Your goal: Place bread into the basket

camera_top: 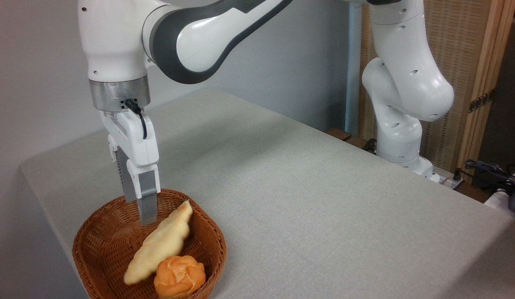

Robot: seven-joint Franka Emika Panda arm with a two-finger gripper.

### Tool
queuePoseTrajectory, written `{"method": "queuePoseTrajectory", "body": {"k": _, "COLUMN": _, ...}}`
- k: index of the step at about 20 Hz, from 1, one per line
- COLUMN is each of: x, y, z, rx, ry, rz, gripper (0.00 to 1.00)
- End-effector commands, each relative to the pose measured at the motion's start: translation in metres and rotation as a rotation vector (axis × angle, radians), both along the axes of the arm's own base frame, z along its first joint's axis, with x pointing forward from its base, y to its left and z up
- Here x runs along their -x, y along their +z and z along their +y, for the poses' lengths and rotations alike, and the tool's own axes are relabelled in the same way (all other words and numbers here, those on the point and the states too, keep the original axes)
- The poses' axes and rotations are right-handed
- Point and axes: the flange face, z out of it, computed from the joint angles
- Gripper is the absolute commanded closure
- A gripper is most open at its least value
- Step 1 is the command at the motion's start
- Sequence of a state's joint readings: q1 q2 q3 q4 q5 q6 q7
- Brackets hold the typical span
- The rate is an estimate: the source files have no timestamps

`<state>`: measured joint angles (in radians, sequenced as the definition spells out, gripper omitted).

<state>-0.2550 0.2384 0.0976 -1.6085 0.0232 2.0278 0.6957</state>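
Small round bun [179, 276] sits at the basket's [95, 230] near edge. Bread [160, 241] lies inside the basket, pale underside up, slanting across it and touching the bun. Gripper [143, 216] hangs just over the back rim, holding nothing; fingers are spread fully open. Grey cloth-covered table [307, 195], plain grey wall [29, 74] behind, wooden slatted screen [477, 62] at far right, cables [490, 170] near it.

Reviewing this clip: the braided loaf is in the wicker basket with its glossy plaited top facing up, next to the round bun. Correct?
Not quite. The fixed camera shows the loaf in the basket beside the bun, but its pale cream underside faces the camera, not the plaited top.
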Motion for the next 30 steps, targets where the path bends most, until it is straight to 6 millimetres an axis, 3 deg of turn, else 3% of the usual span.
{"method": "queuePoseTrajectory", "body": {"k": 1, "x": -0.003, "y": 0.024, "z": 0.004, "rx": 0.091, "ry": 0.137, "rz": -0.026, "gripper": 0.0}}
{"method": "queuePoseTrajectory", "body": {"k": 4, "x": 0.007, "y": 0.045, "z": 0.019, "rx": 0.115, "ry": 0.19, "rz": 0.029, "gripper": 0.0}}
{"method": "queuePoseTrajectory", "body": {"k": 7, "x": 0.035, "y": 0.085, "z": 0.031, "rx": 0.164, "ry": 0.208, "rz": 0.057, "gripper": 0.0}}
{"method": "queuePoseTrajectory", "body": {"k": 10, "x": 0.062, "y": 0.104, "z": 0.056, "rx": 0.163, "ry": 0.229, "rz": 0.138, "gripper": 0.0}}
{"method": "queuePoseTrajectory", "body": {"k": 17, "x": 0.095, "y": 0.105, "z": 0.063, "rx": 0.153, "ry": 0.166, "rz": 0.187, "gripper": 0.0}}
{"method": "queuePoseTrajectory", "body": {"k": 22, "x": 0.098, "y": 0.103, "z": 0.06, "rx": 0.138, "ry": 0.16, "rz": 0.193, "gripper": 0.0}}
{"method": "queuePoseTrajectory", "body": {"k": 30, "x": 0.101, "y": 0.11, "z": 0.072, "rx": 0.086, "ry": 0.171, "rz": 0.18, "gripper": 0.0}}
